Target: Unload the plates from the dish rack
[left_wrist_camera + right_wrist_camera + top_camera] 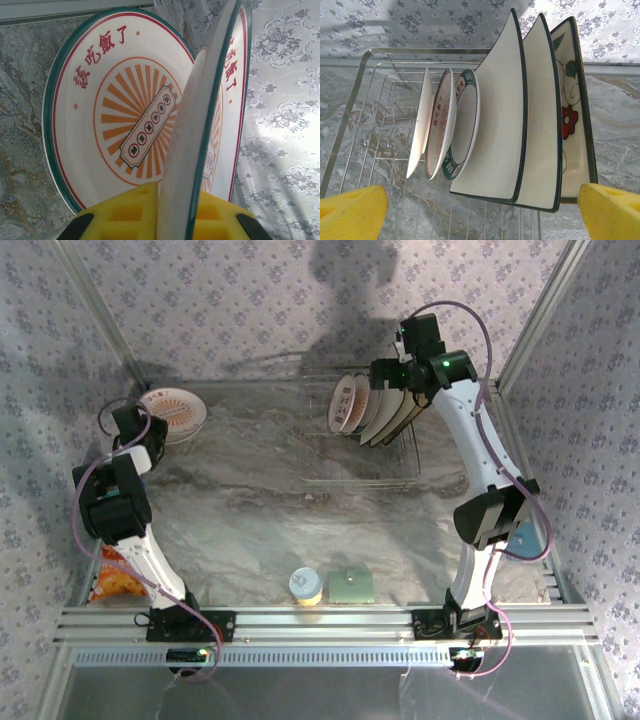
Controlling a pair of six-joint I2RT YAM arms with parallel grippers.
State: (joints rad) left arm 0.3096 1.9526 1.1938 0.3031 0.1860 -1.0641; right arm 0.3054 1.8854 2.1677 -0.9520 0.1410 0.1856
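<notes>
Six plates [485, 130] stand on edge in the rack [420, 50] at the back middle of the tabletop [250, 510]: three round ones, then two plain square ones and a flower plate [572, 115] at the end. One round plate [100, 100] lies flat at the far left, out of the rack.

Left tool [172, 217] is clenched on the rim of another round one, the held plate [190, 150], which is held nearly flat just over the flat plate; whether the two touch I cannot tell. Right tool [481, 210] is released, its fingers spread wide by the racked row, touching nothing.

Judging by this, the step in hand is the set-down of the held plate, with the right arm lined up for the next pick. The left arm's next move calls for lowering the plate onto or beside the one lying there before letting go. The right tool is wide open, so it must narrow onto one rim, likely an end plate, and lift straight up clear of the dividers.
</notes>
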